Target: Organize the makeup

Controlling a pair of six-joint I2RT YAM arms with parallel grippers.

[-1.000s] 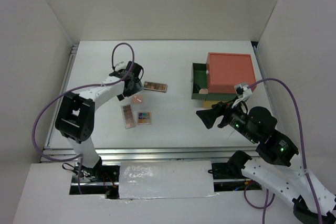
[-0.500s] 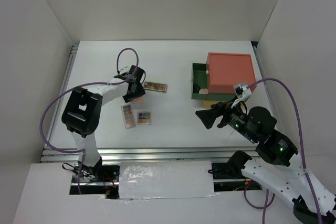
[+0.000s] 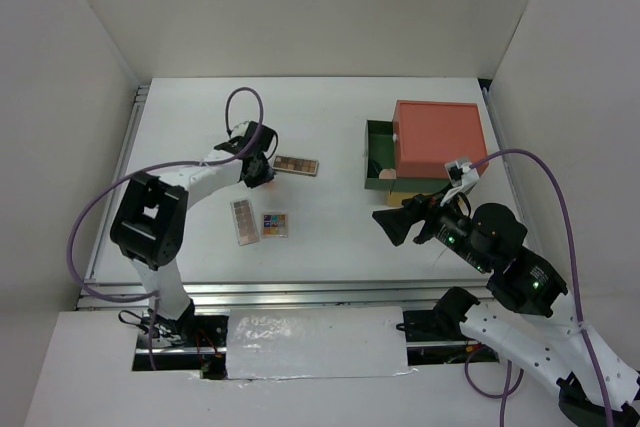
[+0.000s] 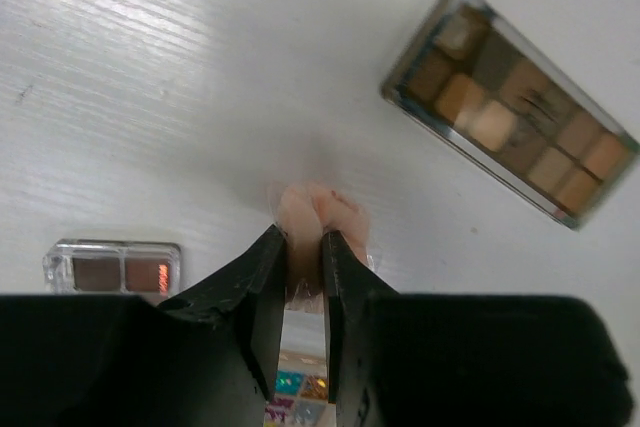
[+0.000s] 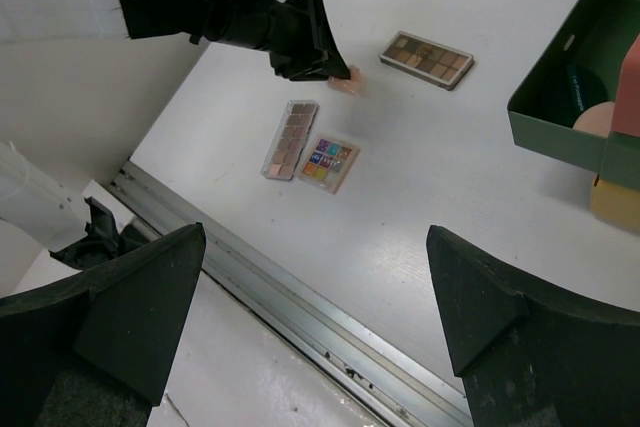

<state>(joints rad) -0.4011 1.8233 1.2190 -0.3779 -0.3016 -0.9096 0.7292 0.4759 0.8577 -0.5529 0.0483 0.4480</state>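
Note:
My left gripper (image 4: pixel 300 237) is shut on a soft peach puff in clear wrapping just above the table surface, left of centre (image 3: pixel 262 175). Just beyond it lies a long brown-pink palette (image 4: pixel 510 147), seen from above as well (image 3: pixel 296 164). Nearer the front lie the second long palette (image 3: pixel 244 220) and the small square multicoloured palette (image 3: pixel 275 224). In the right wrist view the pinched puff (image 5: pixel 347 83) shows at the left fingers. My right gripper (image 5: pixel 316 235) hangs open and empty above the table's front right (image 3: pixel 385 222).
The drawer box stands at the right, its red top (image 3: pixel 438 137) over an open green drawer (image 3: pixel 380 162). A dark green disc (image 5: pixel 580 87) and a peach compact (image 5: pixel 597 119) lie in that drawer. A metal rail (image 5: pixel 300 297) runs along the front edge.
The left jaws have closed from wide open onto the peach puff, with the left wrist shifting slightly over it. The right arm has not moved.

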